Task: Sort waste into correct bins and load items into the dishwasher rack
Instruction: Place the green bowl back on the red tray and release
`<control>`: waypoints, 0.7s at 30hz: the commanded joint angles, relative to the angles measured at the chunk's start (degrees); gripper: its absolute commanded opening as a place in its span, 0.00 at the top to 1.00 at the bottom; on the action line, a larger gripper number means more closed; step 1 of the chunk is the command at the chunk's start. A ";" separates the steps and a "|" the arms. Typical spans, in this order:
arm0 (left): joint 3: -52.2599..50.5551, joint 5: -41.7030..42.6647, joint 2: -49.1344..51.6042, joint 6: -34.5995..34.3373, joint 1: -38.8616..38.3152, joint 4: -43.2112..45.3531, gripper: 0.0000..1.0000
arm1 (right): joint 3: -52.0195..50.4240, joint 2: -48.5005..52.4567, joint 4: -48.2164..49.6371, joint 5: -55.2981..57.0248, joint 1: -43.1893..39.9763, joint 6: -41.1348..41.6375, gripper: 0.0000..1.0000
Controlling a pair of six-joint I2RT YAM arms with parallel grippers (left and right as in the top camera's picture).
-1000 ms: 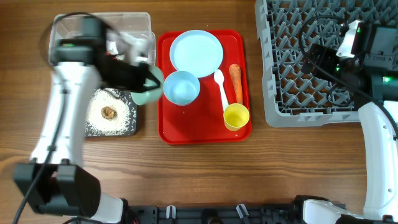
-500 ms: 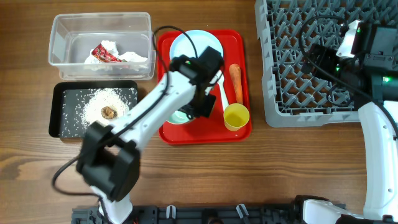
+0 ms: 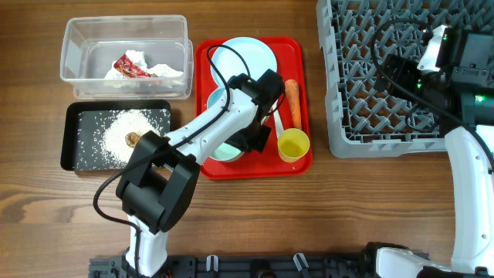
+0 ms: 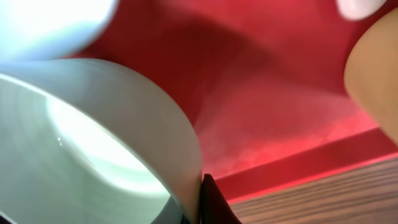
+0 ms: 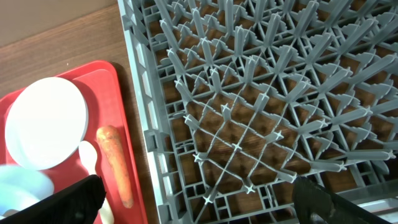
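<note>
My left gripper [image 3: 247, 145] [image 4: 200, 200] is shut on the rim of a pale blue-white bowl [image 3: 224, 151] [image 4: 93, 137], at the front left of the red tray [image 3: 297, 58]. The arm partly hides a second bowl [image 3: 214, 100]. On the red tray are also the light blue plate [image 3: 245, 58], orange carrot [image 3: 292, 100], yellow cup [image 3: 293, 144] and white spoon [image 3: 275, 123]. The napkin with the red wrapper [image 3: 143, 68] lies in the clear tub [image 3: 77, 46]. Rice and a brown lump [image 3: 133, 140] lie in the black tray [image 3: 73, 150]. My right gripper [image 5: 199, 205] hangs open over the grey dishwasher rack [image 3: 386, 85].
In the right wrist view, the rack's [image 5: 249, 93] near left corner stands right beside the red tray's edge [image 5: 127, 137], with the carrot [image 5: 115, 162] just inside it. Bare wooden tabletop [image 3: 309, 224] lies in front of the trays and rack.
My left arm has swung right from above the black tray to the red tray, with the bowl held in its jaws. The right arm has stayed put.
</note>
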 commanded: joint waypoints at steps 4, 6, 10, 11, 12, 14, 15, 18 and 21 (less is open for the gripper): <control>-0.31 -0.74 0.42 -1.86 -0.26 -6.10 0.87 | 0.20 0.13 0.17 -0.50 -0.13 -0.72 0.00; -0.31 -0.74 0.42 -2.05 -0.26 -6.60 0.78 | 0.22 0.13 0.24 -0.50 -0.13 -0.74 0.00; -0.20 -0.96 0.42 -2.03 -0.24 -2.56 0.53 | 0.22 0.15 0.66 -0.50 -0.13 -0.72 0.00; 0.15 -1.03 0.42 -2.03 -0.24 -2.21 0.53 | 0.20 0.22 0.63 -0.50 -0.13 -0.74 0.00; 1.03 -1.42 0.42 -2.03 -0.24 -2.29 0.52 | 0.20 0.24 0.57 -0.50 -0.13 -0.74 0.00; 3.15 -2.32 0.22 -2.05 -0.24 -2.97 0.51 | 0.22 0.28 0.57 -0.50 -0.13 -0.74 0.00; 5.53 -3.06 -0.02 -2.03 -0.26 -3.56 0.50 | 0.20 0.35 0.63 -0.52 -0.13 -0.70 0.00; 12.90 -3.32 -0.48 -2.01 -0.35 -3.48 0.40 | 0.20 1.09 0.35 -1.42 -0.13 -0.72 0.00; 14.51 -2.45 -0.48 -1.99 -0.72 -1.20 0.28 | 0.20 1.42 -0.04 -1.57 -0.13 -0.79 0.00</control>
